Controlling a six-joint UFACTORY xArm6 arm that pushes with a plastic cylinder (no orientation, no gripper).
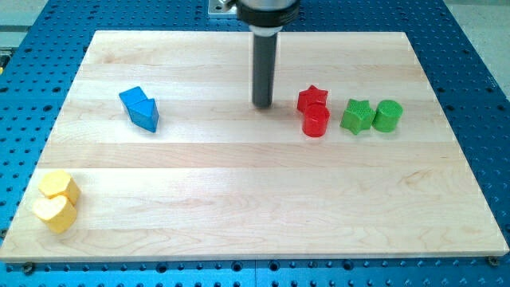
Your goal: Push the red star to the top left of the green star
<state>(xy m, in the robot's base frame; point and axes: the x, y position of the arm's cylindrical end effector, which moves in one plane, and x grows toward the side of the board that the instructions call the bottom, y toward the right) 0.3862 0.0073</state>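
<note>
The red star (312,99) lies right of the board's middle, touching a red cylinder (316,121) just below it. The green star (357,116) lies to their right, a small gap away, with a green cylinder (388,115) touching its right side. My tip (262,105) stands on the board a short way left of the red star, at about the same height in the view, apart from it.
Two blue blocks, a cube (135,100) and a triangle (147,115), lie together at the view's left. A yellow hexagon (59,186) and a yellow heart (53,212) lie at the bottom left corner of the wooden board (255,207).
</note>
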